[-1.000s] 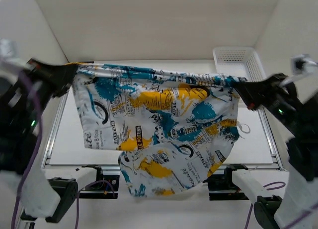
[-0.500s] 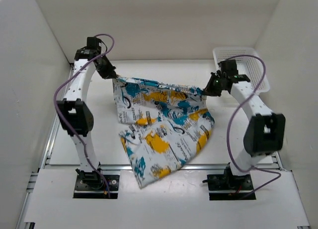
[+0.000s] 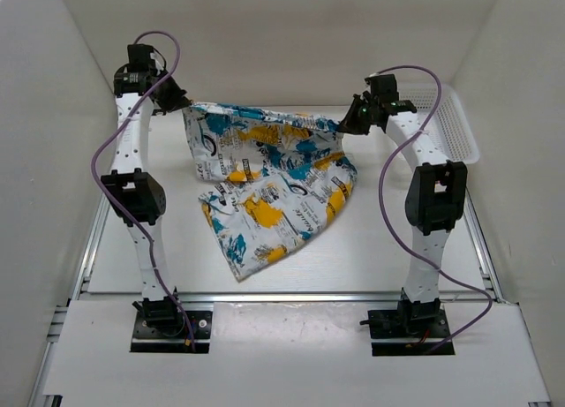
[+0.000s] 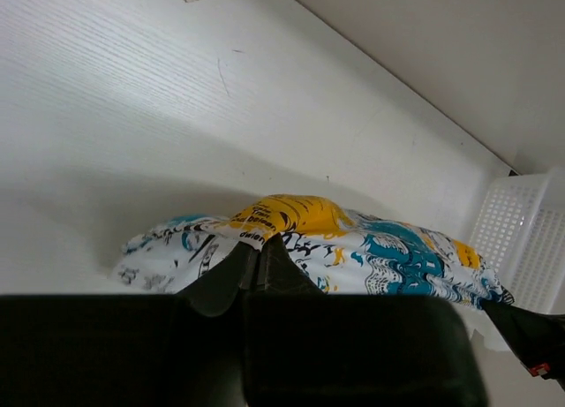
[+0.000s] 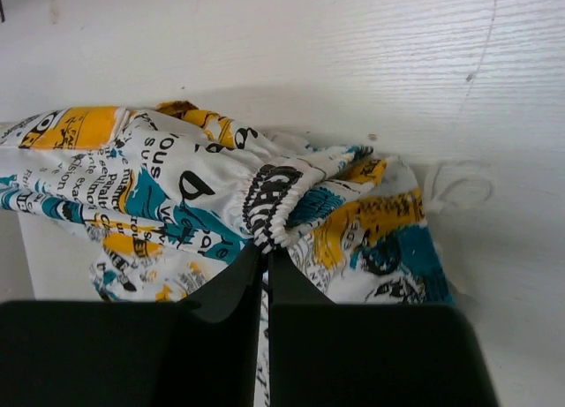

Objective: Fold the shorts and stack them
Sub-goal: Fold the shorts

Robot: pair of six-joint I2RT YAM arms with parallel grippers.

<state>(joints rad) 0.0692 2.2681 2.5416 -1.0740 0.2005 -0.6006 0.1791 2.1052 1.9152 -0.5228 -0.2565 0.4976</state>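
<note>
Overhead, the shorts (image 3: pixel 265 186) hang stretched between the two arms along the far edge of the counter (image 3: pixel 380 248). The left end effector (image 3: pixel 183 102) is clamped on one end of their top edge, toward the far left corner. The right end effector (image 3: pixel 344 124) is clamped on the other end, nearer the far right corner. That edge runs almost taut between the two, lifted off the counter and roughly parallel to the far edge.

Below it the cloth falls and spreads onto the counter. One long lobe trails toward the near edge, its tip left of the middle. The teal, yellow-orange and black print faces up, with soft folds across the middle.

From the left wrist, the left end effector (image 4: pixel 259 248) has its dark fingers pressed together on a pinch of fabric, and the shorts (image 4: pixel 353 244) billow away behind it in a low mound. The white mesh basket (image 4: pixel 521 239) shows at the right of that view.

From the right wrist, the right end effector (image 5: pixel 265 248) has its fingers closed on the gathered, elastic-looking band of the shorts (image 5: pixel 159 195). A thin white cord (image 5: pixel 459 186) lies looped on the counter just beside the cloth.

The basket (image 3: pixel 455 124) sits in the far right corner, apart from the shorts.
</note>
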